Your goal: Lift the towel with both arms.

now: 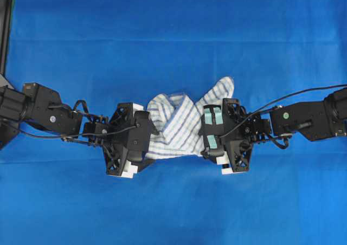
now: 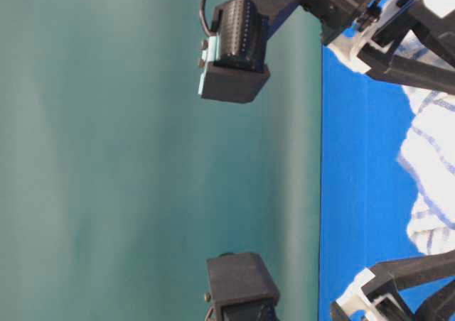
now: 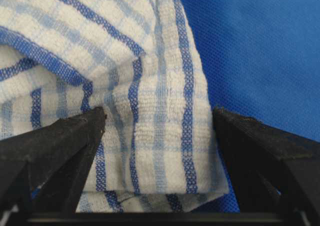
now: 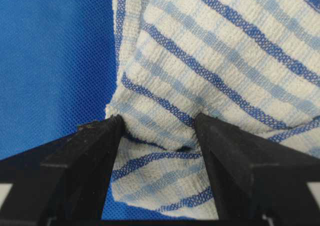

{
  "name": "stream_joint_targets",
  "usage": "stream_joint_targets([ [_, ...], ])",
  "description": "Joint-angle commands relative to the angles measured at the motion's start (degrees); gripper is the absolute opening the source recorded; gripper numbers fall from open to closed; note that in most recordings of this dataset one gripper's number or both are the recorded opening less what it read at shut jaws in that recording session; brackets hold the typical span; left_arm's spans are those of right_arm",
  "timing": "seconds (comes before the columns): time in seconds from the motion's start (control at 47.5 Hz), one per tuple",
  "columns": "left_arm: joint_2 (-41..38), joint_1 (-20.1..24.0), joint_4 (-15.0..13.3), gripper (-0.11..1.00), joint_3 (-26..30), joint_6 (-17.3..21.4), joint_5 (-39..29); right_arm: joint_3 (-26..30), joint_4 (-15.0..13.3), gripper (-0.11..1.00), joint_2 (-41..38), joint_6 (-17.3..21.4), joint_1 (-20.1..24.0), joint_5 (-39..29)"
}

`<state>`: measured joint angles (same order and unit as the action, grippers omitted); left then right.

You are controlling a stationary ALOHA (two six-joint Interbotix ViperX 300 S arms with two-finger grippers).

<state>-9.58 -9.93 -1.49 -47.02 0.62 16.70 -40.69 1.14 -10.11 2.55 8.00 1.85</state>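
Towel [image 1: 176, 127] lies crumpled on the blue tablecloth [image 1: 173, 33] between both wide-open grippers, left [image 3: 159, 118] and right [image 4: 159, 123], so each should close on cloth together before rising evenly.

I am counting one towel [image 1: 176, 127], one blue tablecloth [image 1: 173, 33], and two grippers of mine: left gripper [image 1: 142, 142], right gripper [image 1: 209, 134].

Bare tablecloth [image 1: 173, 33] around towel [image 1: 176, 126]
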Motion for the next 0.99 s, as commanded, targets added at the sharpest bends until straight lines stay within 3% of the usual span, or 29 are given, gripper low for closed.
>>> stream_joint_targets([
  [0.0,0.4,-0.4,-0.1,0.89,0.9,0.0,-0.1,0.4,0.4,0.65,0.6,0.1,0.7,0.5],
  [0.105,0.4,-0.4,-0.1,0.80,0.9,0.2,-0.7,0.4,0.5,0.64,0.6,0.1,0.8,0.4],
  [0.19,0.4,-0.4,-0.1,0.61,1.0,0.2,-1.8,0.6,0.5,0.57,0.6,0.1,0.8,0.3],
  [0.337,0.8,-0.4,-0.1,0.18,1.1,0.2,-4.0,0.7,0.5,0.19,1.0,0.0,0.8,0.0],
  [0.4,1.2,-0.4,-0.1,0.06,1.4,0.2,-4.6,0.7,0.5,0.05,1.3,0.0,0.8,-0.2],
  [0.421,1.4,-0.4,-0.1,0.04,1.5,0.2,-4.7,0.7,0.5,0.05,1.6,0.0,0.8,-0.3],
  [0.674,7.5,-0.3,-0.1,0.03,3.1,0.2,-9.6,1.2,0.5,0.05,7.0,0.1,0.7,-2.0],
  [0.969,17.9,2.2,-0.1,0.03,6.1,0.0,-19.3,4.7,0.5,0.05,17.8,0.0,-1.6,-10.7],
])
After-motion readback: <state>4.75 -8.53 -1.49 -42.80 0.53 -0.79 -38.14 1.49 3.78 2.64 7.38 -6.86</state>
